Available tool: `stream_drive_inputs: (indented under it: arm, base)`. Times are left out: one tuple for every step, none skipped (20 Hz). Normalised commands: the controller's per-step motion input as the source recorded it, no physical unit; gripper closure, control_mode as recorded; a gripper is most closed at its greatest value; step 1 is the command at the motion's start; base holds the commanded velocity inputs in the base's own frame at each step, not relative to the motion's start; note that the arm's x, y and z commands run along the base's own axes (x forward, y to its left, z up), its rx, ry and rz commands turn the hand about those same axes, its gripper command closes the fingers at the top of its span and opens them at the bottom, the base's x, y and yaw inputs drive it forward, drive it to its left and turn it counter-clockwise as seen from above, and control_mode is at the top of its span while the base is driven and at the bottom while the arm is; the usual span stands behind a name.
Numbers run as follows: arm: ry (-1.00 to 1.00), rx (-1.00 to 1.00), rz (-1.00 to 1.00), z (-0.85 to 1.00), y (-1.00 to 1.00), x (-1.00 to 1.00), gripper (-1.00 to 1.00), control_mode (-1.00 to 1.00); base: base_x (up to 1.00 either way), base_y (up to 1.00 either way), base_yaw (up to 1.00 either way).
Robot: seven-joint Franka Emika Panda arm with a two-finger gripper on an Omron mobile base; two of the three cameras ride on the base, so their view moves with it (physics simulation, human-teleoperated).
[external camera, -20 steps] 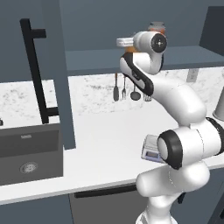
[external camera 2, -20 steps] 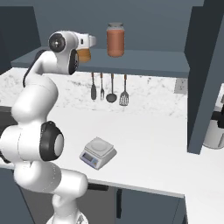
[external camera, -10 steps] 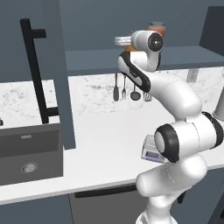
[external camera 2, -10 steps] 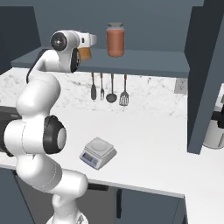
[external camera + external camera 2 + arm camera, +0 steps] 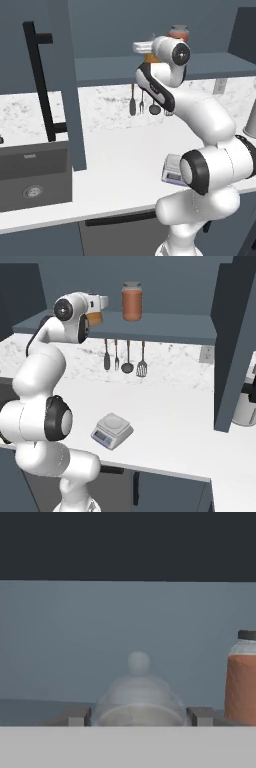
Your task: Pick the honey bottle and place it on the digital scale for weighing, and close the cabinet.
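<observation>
The small amber-orange honey bottle with the pale rounded cap point(image 5: 138, 699) sits squarely between the two dark finger tips of the claw point(image 5: 138, 716); in the hand view one tip point(image 5: 79, 716) presses against its left flank and the other against its right, so the claw is pinching the bottle. In the right base view the bottle's amber body point(image 5: 94, 318) shows just below the white hand, resting on the slate-blue inner shelf point(image 5: 165, 323) of the dark wall cabinet point(image 5: 231, 341); in the left base view only an orange sliver of it point(image 5: 150, 58) peeps out behind the wrist. The taller reddish-orange cylindrical jar with the grey lid point(image 5: 132, 301) stands on the same shelf, near the bottle but apart from it, to the right in the hand view point(image 5: 242, 679).

The cabinet stands open, its door with the long black vertical bar handle point(image 5: 41, 82) swung out at the left. Below on the white worktop point(image 5: 170, 421) the small light-grey square digital scale point(image 5: 112, 431) lies bare, well apart from the bottle, with dark utensils point(image 5: 125, 358) hanging on the marbled wall behind it.

Against a second ago the arm's lower joints have swung a little, while the hand remains at the shelf; the bottle, jar and scale have not shifted.
</observation>
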Motion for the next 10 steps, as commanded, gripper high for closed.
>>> stream_drive_inputs:
  arm:
    - [-0.23, 0.05, 0.0, 0.0, 0.0, -0.75, 1.0, -1.0]
    - [-0.24, 0.05, 0.0, 0.0, 0.0, -0.74, 1.0, -1.0]
    - [-0.26, 0.05, 0.0, 0.0, 0.0, -0.79, 1.0, -1.0]
    - [-0.24, 0.05, 0.0, 0.0, 0.0, -0.7, 1.0, -1.0]
    - [-0.23, 0.03, 0.0, 0.0, 0.0, -0.51, 1.0, -1.0]
    - [-0.19, 0.0, 0.0, 0.0, 0.0, -0.46, 1.0, -1.0]
    - [-0.17, 0.0, 0.0, 0.0, 0.0, -0.46, 1.0, -1.0]
    - [-0.15, 0.0, 0.0, 0.0, 0.0, -0.55, 1.0, -1.0]
    - [-0.15, 0.0, 0.0, 0.0, 0.0, -0.63, 1.0, -1.0]
    - [-0.11, 0.0, 0.0, 0.0, 0.0, -0.66, 1.0, -1.0]
  base:
    - [0.0, 0.0, 0.0]
    - [0.0, 0.0, 0.0]
    - [0.0, 0.0, 0.0]
    - [0.0, 0.0, 0.0]
    - [0.0, 0.0, 0.0]
    - [0.0, 0.0, 0.0]
    - [0.0, 0.0, 0.0]
    - [0.0, 0.0, 0.0]
    - [0.0, 0.0, 0.0]
    - [0.0, 0.0, 0.0]
